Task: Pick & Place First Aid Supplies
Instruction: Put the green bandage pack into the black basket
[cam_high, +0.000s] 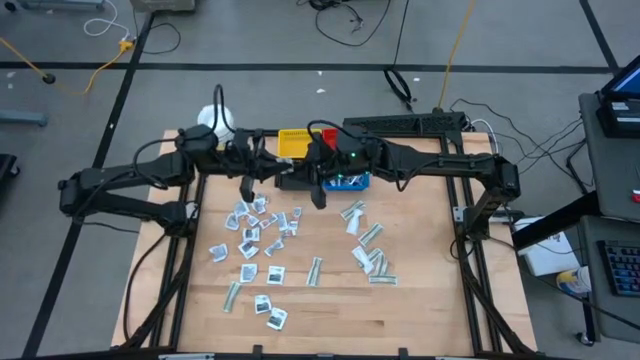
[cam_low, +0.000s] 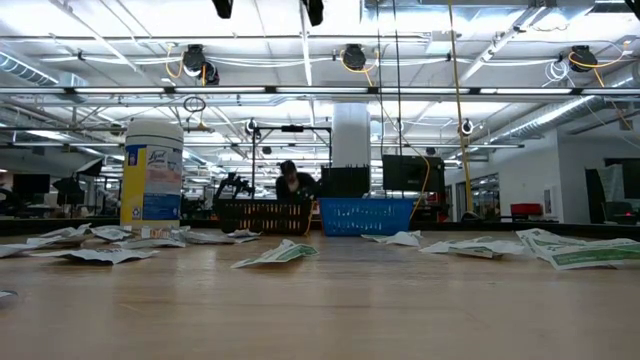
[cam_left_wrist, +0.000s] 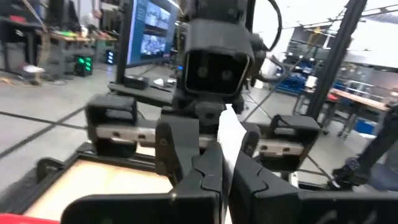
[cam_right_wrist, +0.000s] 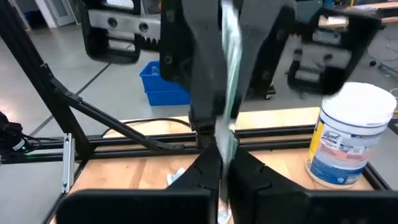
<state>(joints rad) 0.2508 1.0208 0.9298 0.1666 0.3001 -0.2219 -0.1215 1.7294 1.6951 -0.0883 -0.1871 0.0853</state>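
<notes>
Both hands meeting at counter's 12 o'clock: left hand (cam_left_wrist: 221, 177) and right hand (cam_right_wrist: 221, 171) clenched on same packet (cam_left_wrist: 229, 134). Loose packets (cam_high: 262, 240) scattered mid-counter; most sorting left.

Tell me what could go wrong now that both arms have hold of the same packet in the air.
1. The left gripper and right gripper both have their jaws shut on one packet; pulling apart before either lets go may tear it.
2. Each holds only a thin edge, so the packet may slip and drop beside the blue bin or among the loose packets.
</notes>
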